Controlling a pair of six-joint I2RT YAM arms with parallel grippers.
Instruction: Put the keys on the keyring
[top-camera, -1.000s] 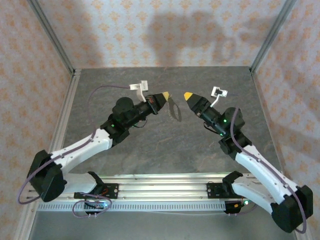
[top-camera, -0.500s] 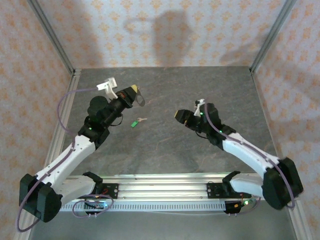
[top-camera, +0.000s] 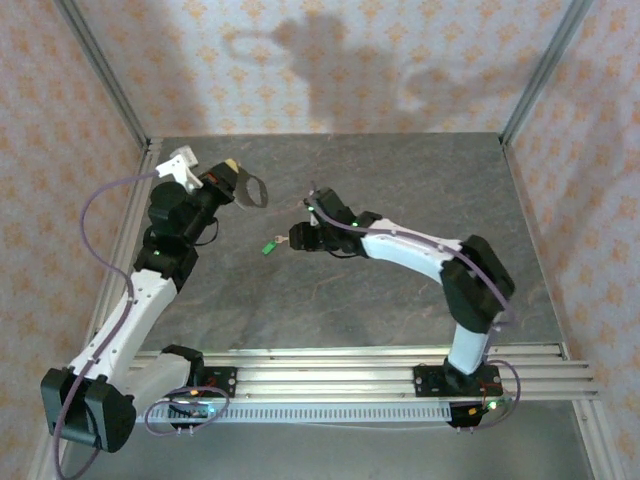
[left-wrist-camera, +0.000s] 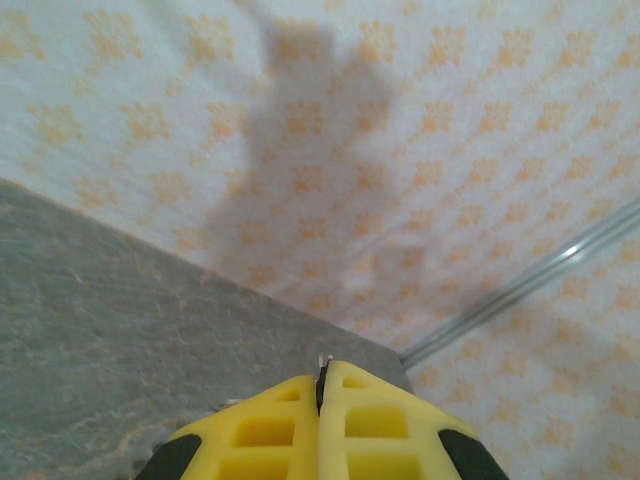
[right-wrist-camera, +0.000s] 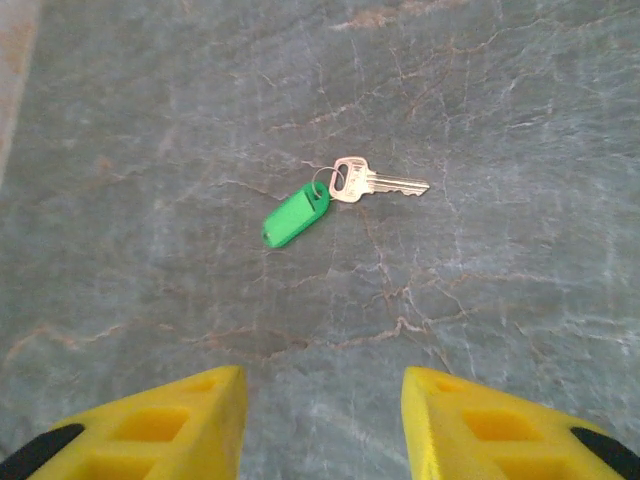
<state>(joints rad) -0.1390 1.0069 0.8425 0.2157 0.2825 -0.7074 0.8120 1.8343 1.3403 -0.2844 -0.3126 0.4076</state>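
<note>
Left fingers: your left gripper (left-wrist-camera: 320, 395) has its yellow plastic fingers (left-wrist-camera: 265, 430) pressed flat together at the bottom centre of the left wrist frame. Only a thin sliver shows pinched in the seam.
Left grip: from above, the left gripper (top-camera: 232, 168) sits in the upper left of the frame. The keyring (top-camera: 252, 192), a thin tan-brown toothed strap curved into a loop, hangs from its tips just to their right, so you are clamped on the keyring.
Right fingers: your right gripper (right-wrist-camera: 322, 400) has its yellow fingers (right-wrist-camera: 160, 420) well apart in the bottom corners of the right wrist frame. Bare table lies between them and they hold nothing.
Key: the small silvery metal key (right-wrist-camera: 345, 184), joined by a little ring to a bright green oval plastic tag (right-wrist-camera: 297, 215), lies flat at the centre of that frame. It is above the gap between your fingers and apart from both. The tag points lower left and the blade points right.
Key from above: the key (top-camera: 282, 242) lies left of centre, just left of the right gripper (top-camera: 298, 238). It is below the keyring and apart from it.
Surface: grey veined stone-look table (right-wrist-camera: 500, 120).
Backdrop: pale wall with an orange flower pattern (left-wrist-camera: 150, 100), with a silvery metal corner post (left-wrist-camera: 530, 290) at the right of the left wrist frame.
</note>
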